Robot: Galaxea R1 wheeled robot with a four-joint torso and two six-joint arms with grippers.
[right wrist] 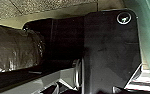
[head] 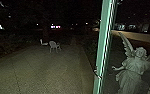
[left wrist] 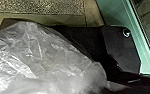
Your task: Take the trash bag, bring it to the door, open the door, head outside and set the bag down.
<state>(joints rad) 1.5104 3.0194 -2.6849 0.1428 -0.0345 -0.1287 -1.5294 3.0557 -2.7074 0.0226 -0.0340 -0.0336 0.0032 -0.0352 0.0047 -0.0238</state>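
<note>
Looking out over paved ground [head: 46,70] at night here, with a green frame [head: 102,45] running tall through the head view and a winged statue [head: 134,65] off to its right. There's a pale chair [head: 54,45] out on the paving. Way off, some pinkish lights [head: 55,26], too small to read as any sign. The trash bag [left wrist: 41,57] is up close in the left wrist view, shiny and see-through, near the robot's dark plate [left wrist: 123,52]. Wrinkled brownish plastic [right wrist: 13,50] shows in the right wrist view. Honestly can't tell if either gripper is wide, narrow or holding anything.
</note>
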